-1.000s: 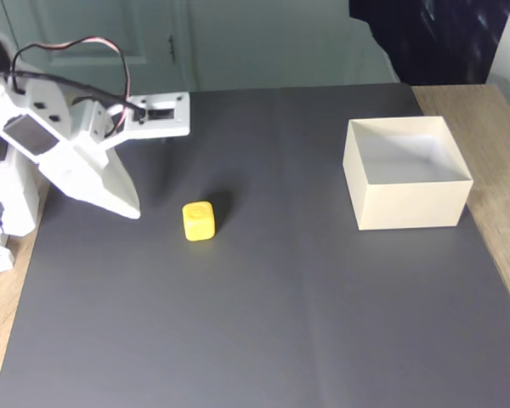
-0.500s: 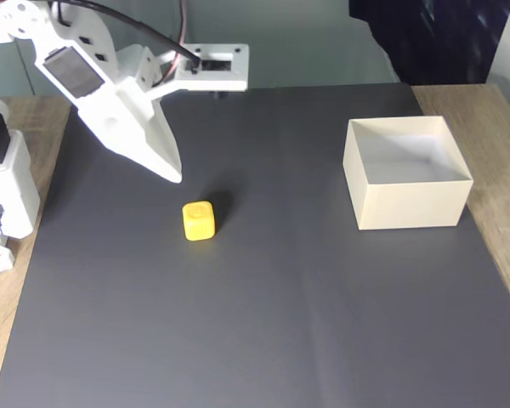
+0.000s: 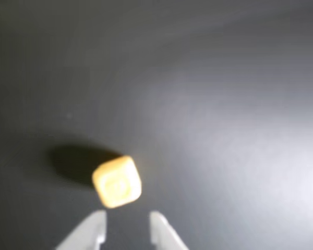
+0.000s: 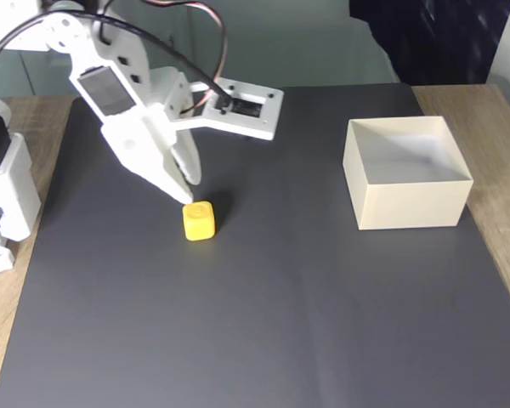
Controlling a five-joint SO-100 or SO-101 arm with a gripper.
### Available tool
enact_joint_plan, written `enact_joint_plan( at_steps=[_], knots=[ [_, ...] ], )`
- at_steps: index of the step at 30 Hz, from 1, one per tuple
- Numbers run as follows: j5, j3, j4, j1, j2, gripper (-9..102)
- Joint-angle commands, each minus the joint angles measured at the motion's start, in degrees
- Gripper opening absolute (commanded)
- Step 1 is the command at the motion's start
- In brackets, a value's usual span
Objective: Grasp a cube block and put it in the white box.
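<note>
Cube (image 4: pixel 198 220): on dark surface (image 4: pixel 263 323), just ahead of gripper (image 3: pixel 126 226) tips. Gripper: fingers slightly parted, apparently empty; wrist view blurred. Box (image 4: pixel 406 173): well right.

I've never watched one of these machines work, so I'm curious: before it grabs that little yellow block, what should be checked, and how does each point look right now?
1. Pincer open: ok, its tips stand apart in the wrist view.
2. Gap wide enough for the cube block: cannot tell.
3. Pincer lined up: ok, its tips are just above the block.
4. Block between the tips: not ok, it lies ahead of them.
5. White box upright, open and empty: ok.
6. Dark mat between block and box free of obstacles: ok.
</note>
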Motion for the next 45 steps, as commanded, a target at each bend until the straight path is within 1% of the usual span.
enact_joint_plan(
  at_steps=[1,13,24,30,40,45],
  knots=[
    [1.0,-5.0,-0.2,0.8,-2.8,16],
    [3.0,-5.9,-0.7,1.9,-8.6,26],
    [5.1,-5.9,-3.3,3.9,-13.8,29],
    [6.7,-5.9,-5.4,3.2,-16.5,29],
    [12.6,-5.9,-7.6,2.1,-19.0,29],
    [12.4,-5.4,-8.3,0.6,-18.9,32]
  ],
)
